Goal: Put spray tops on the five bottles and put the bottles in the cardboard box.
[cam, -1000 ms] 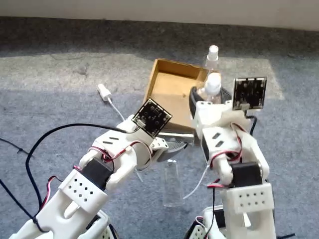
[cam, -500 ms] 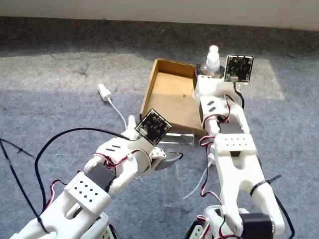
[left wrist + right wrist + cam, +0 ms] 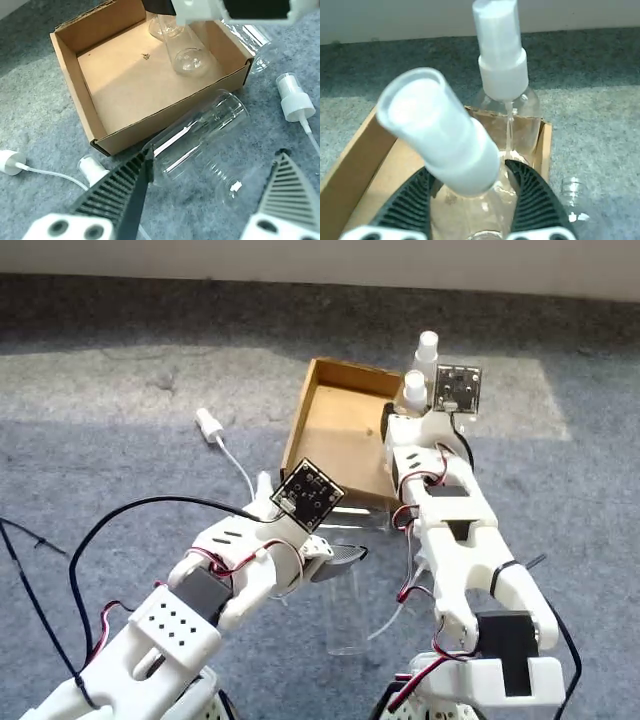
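Grey carpet [image 3: 120,420], capped bottle [image 3: 440,135] tilted over box [image 3: 297,425]

Right gripper [image 3: 472,175] clamps a tilted clear bottle [image 3: 470,215] with white spray top [image 3: 440,130] over the cardboard box [image 3: 350,170]. Second capped bottle [image 3: 504,102] stands upright at the far wall. Uncapped bottle [image 3: 572,192] lies outside.
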Motion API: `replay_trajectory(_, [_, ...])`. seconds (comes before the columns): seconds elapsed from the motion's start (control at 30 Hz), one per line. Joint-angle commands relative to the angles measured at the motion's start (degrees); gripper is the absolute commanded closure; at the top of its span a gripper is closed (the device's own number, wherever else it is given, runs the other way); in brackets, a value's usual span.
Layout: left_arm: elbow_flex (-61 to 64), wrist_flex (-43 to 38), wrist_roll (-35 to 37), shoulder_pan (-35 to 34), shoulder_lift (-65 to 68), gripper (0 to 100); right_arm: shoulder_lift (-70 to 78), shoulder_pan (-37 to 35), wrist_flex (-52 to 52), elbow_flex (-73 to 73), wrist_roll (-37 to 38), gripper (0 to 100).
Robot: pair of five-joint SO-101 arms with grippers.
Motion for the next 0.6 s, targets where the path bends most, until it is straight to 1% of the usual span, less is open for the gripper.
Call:
replay_trajectory(0.0, [-0.4,-0.88,-0.18,-0.4,-0.75,67,0.22,0.75,-4.7,-0.75,0.7,99.5])
replay_trajectory(0.23, [-0.31,-0.88,-0.18,-0.4,-0.75,67,2.24,2.86,-5.23,-1.01,0.79,99.5])
replay_trajectory(0.57, [-0.31,-0.79,-0.18,-0.4,-0.75,67,4.09,2.95,-5.23,-1.01,0.88,99.1])
